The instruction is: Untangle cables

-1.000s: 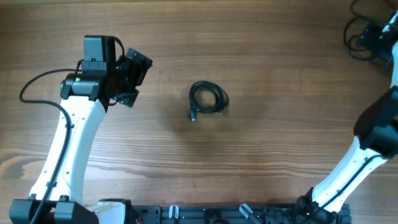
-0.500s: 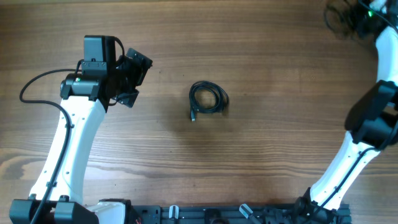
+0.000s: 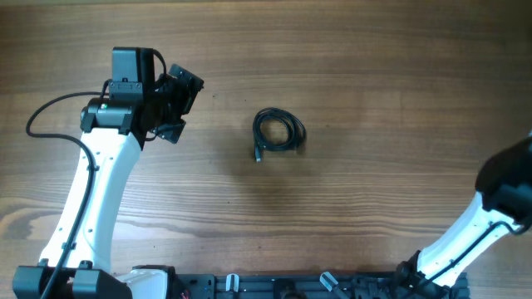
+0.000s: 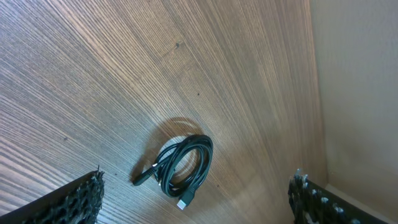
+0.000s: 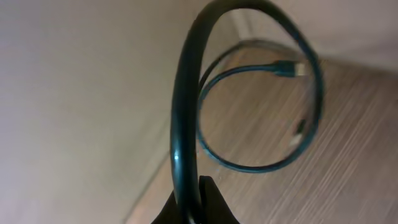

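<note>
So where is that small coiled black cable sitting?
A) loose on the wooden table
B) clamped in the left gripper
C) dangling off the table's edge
A: the small coiled black cable lies flat on the wooden table, apart from the left gripper.

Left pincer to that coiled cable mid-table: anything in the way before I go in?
Nothing visible does. Only bare table lies between the left pincer and the coiled cable. The left wrist view shows it lying alone on the wood, with the pincer open.
</note>
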### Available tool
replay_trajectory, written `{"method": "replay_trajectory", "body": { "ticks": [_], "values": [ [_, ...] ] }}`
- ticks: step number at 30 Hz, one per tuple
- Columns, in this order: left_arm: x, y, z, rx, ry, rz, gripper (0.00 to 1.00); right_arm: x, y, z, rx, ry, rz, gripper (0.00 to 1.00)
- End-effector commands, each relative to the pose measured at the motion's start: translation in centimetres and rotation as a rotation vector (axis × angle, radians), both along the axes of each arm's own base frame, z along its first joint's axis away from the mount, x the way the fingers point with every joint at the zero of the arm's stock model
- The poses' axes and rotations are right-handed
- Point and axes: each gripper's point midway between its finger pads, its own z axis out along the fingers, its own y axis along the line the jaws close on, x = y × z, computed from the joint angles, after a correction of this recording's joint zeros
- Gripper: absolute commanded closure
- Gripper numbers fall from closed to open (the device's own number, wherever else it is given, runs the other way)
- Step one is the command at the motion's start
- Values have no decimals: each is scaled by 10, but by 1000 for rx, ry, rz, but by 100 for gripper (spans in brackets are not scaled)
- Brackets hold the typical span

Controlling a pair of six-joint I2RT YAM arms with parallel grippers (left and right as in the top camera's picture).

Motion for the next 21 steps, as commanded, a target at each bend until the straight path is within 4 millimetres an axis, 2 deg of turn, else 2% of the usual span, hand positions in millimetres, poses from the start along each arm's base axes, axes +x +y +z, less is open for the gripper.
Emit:
{"method": "replay_trajectory", "body": {
  "ticks": [1,3,4,5,6,7,8,9,10,11,12,13,14,17,18,20,21],
  "values": [
    [0,1,0,27,-9,-15,3,6,8,-19,-20,47,4,96],
    [0,1,0,27,-10,-15,4,17,20,-41,-45,104,63,95],
    [0,1,0,27,-9,-15,3,28,35,-68,-59,167,147,88],
    [0,1,0,27,-9,-15,3,35,47,-86,-37,192,194,85],
    [-1,1,0,27,-6,-15,3,48,73,-123,36,221,282,39],
    [-1,1,-1,27,-2,-16,3,53,88,-140,76,235,334,0],
    [-3,1,-2,28,8,-16,3,52,97,-148,104,249,359,0],
    [-4,1,-2,28,11,-16,3,51,98,-148,107,253,360,0],
    [-4,1,-2,28,12,-16,3,51,98,-139,97,245,364,0],
    [-4,1,-2,28,11,-15,3,50,96,-124,68,230,373,0],
    [-4,1,-2,28,11,-15,3,45,89,-97,31,197,368,0],
    [-4,1,-2,28,11,-15,3,42,85,-84,18,179,362,0],
    [-4,1,-2,28,10,-15,3,35,74,-61,-1,145,339,0],
    [-3,1,-2,28,8,-16,2,21,63,-37,-3,116,324,0],
    [-3,1,-2,28,8,-15,2,17,64,-34,15,110,343,0],
    [-3,1,-2,32,5,-21,0,6,83,-32,114,107,430,0],
    [-1,1,0,72,-29,-88,0,3,92,-29,150,95,470,0]
  ]
}}
